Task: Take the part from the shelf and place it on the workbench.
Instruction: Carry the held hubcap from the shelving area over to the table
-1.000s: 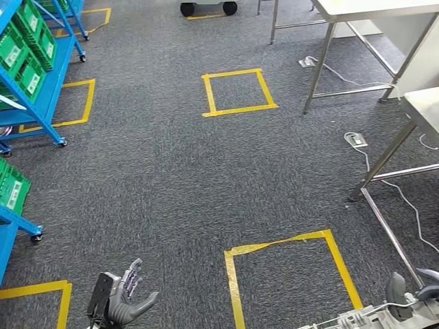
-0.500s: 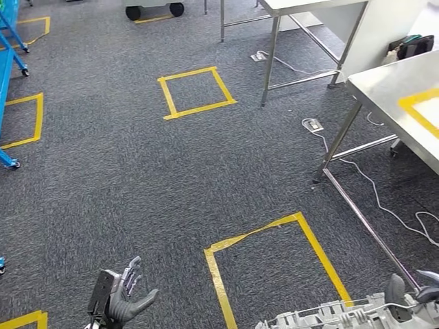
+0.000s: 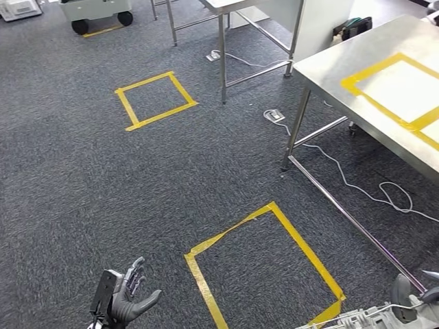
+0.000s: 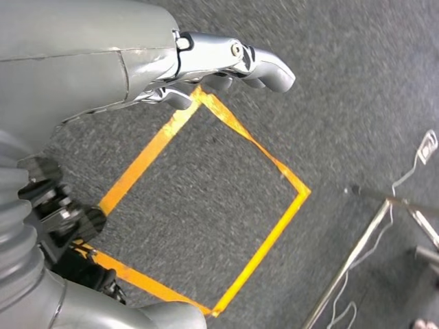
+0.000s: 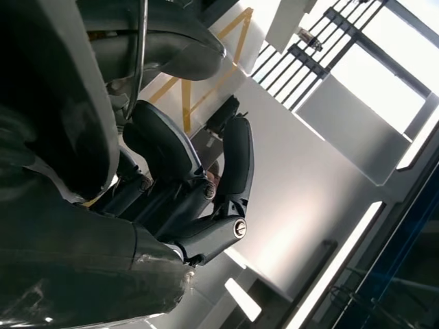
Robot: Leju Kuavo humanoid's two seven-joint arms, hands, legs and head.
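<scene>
I look down on grey carpet [image 3: 77,178] that takes up most of my head view. At the right stands the steel workbench [image 3: 331,72], its top marked with yellow tape outlines [image 3: 385,65], its legs and a low rail running down toward my right side. A second steel table [image 3: 228,5] stands beyond it, farther off. Two yellow tape squares lie on the carpet: the nearer one [image 3: 264,264] just ahead of me between my hands, the farther one [image 3: 155,99] well apart from it, toward the second table. A white cable [image 3: 362,192] trails under the workbench to a small floor socket [image 3: 273,115]. A wheeled cart base [image 3: 96,10] sits at the far edge.

The part [image 3: 357,319] is a long pale ribbed piece lying across the low right corner of my head view, held at its outer end by my right hand [image 3: 414,301]; in the right wrist view the dark fingers [image 5: 238,164] curl in around it. The part hangs over the carpet, near the workbench rail but not on the bench.

My left hand [image 3: 124,298] is low at the left, palm turned inward, fingers spread apart and holding nothing; the left wrist view shows its fingers [image 4: 258,62] over the nearer tape square.
</scene>
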